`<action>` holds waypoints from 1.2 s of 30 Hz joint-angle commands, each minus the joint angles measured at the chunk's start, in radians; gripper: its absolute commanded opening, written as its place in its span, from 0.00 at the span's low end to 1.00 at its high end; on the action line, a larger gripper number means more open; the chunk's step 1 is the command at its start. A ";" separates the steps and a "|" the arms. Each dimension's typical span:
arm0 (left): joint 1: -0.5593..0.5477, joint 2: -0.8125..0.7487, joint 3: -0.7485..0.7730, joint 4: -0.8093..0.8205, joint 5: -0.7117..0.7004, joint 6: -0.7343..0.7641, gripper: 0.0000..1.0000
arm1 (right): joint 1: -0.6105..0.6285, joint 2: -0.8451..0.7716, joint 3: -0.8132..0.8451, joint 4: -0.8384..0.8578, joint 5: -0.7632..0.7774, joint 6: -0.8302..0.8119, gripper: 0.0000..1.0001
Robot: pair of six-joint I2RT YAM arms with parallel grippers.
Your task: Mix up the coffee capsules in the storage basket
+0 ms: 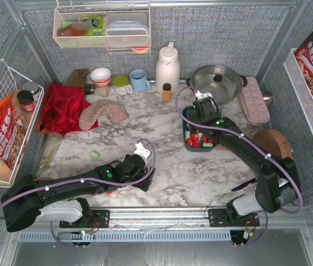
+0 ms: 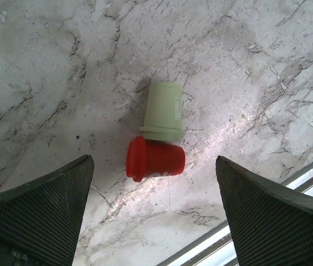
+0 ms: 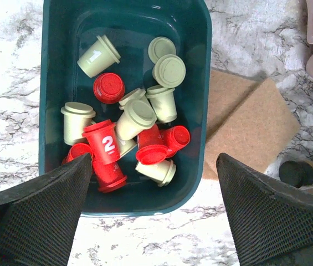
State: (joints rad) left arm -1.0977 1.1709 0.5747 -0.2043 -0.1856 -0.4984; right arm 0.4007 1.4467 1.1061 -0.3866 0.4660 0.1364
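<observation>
The dark teal storage basket (image 3: 200, 83) holds several red and pale green coffee capsules (image 3: 139, 119) in a loose heap. My right gripper (image 3: 153, 216) hangs open and empty over the basket's middle and far part; in the top view it (image 1: 203, 117) is above the basket (image 1: 184, 133). My left gripper (image 2: 153, 221) is open and empty, low over the marble near the front rail. Just ahead of its fingers lie a red capsule (image 2: 155, 159) and a pale green capsule (image 2: 163, 111), both on their sides and touching. In the top view the left gripper (image 1: 138, 169) hides that pair.
One pale green capsule (image 1: 94, 154) lies alone on the marble at the left. A pink tray (image 1: 254, 100), steel pot (image 1: 217, 80), white jug (image 1: 167, 66) and amber bottle (image 1: 167, 92) stand behind the basket. Cork mats (image 3: 245, 122) lie to its right. A red cloth (image 1: 62, 108) is at back left.
</observation>
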 commanded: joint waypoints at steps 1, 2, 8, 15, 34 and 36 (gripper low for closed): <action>-0.020 0.015 0.017 0.022 -0.053 0.010 0.98 | -0.005 -0.022 -0.025 0.021 0.016 0.039 0.99; -0.022 0.022 0.019 0.035 -0.049 0.017 0.97 | -0.015 -0.027 -0.035 0.026 0.016 0.058 0.99; -0.045 0.077 0.018 0.025 -0.034 0.027 0.82 | -0.096 -0.071 -0.082 0.043 -0.091 0.107 0.99; -0.065 0.102 0.019 -0.015 -0.072 0.009 0.79 | -0.113 -0.176 -0.173 0.143 -0.194 0.106 0.98; -0.096 0.062 0.068 -0.058 -0.265 -0.016 0.47 | -0.117 -0.243 -0.169 0.118 -0.413 0.098 0.79; -0.095 -0.011 0.056 -0.036 -0.297 0.001 0.46 | -0.116 -0.261 -0.170 0.120 -0.472 0.102 0.76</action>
State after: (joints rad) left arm -1.1923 1.2530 0.6346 -0.2523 -0.3866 -0.5091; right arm 0.2836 1.2114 0.9337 -0.2810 0.1204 0.2325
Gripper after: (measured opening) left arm 0.535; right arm 0.782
